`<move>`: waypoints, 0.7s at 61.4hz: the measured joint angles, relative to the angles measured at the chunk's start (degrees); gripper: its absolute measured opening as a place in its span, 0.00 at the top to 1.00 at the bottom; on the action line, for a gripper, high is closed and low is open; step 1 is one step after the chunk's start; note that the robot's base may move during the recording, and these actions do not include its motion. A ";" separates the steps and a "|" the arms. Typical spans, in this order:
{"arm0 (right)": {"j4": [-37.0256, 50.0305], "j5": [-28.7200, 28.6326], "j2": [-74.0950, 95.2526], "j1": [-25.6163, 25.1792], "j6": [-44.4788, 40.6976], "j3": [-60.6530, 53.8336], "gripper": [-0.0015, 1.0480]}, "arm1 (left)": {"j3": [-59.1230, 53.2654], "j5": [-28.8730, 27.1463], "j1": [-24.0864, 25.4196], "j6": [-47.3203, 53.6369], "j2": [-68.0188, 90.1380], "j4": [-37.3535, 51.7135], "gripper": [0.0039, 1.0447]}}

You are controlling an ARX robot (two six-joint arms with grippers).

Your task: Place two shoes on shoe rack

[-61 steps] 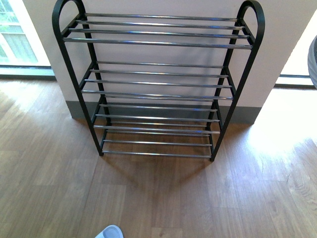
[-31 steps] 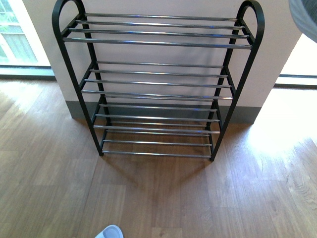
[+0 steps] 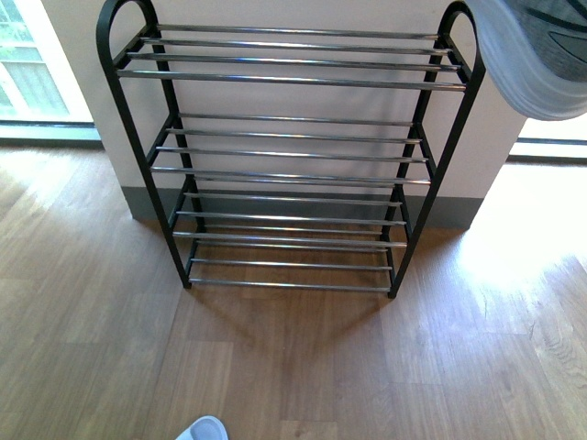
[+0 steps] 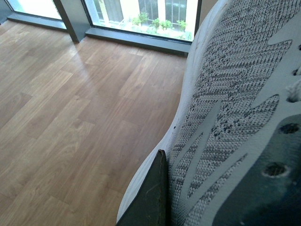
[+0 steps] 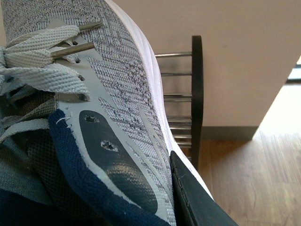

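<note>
Right end effector clamped on raised sneaker; left end effector clamped on other sneaker.

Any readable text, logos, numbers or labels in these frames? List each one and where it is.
None readable in any view.
Shoe in the left wrist view: knit pattern and eyelets only, no logo or size mark showing.
Shoe in the right wrist view: laces, knit and navy lining, no print.
Shoe rack: bare black frame and chrome bars, no label.
</note>
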 joint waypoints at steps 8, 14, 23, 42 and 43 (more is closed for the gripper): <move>-8.00 7.10 7.98 2.19 4.68 9.84 0.99 | 0.00 0.02 0.00 0.02 0.00 0.00 0.99; -14.36 8.39 11.96 2.91 8.22 15.80 0.99 | 0.00 0.00 0.00 0.02 0.00 0.00 0.99; -22.51 9.40 17.68 3.15 15.08 24.55 0.99 | 0.00 0.00 0.00 0.02 0.00 0.00 0.99; -27.52 13.07 25.14 2.71 18.38 33.90 0.99 | 0.00 0.00 0.00 0.00 0.00 0.00 0.99; -28.00 13.09 25.66 2.67 18.67 34.58 0.99 | 0.00 0.00 0.00 0.02 0.00 0.00 0.99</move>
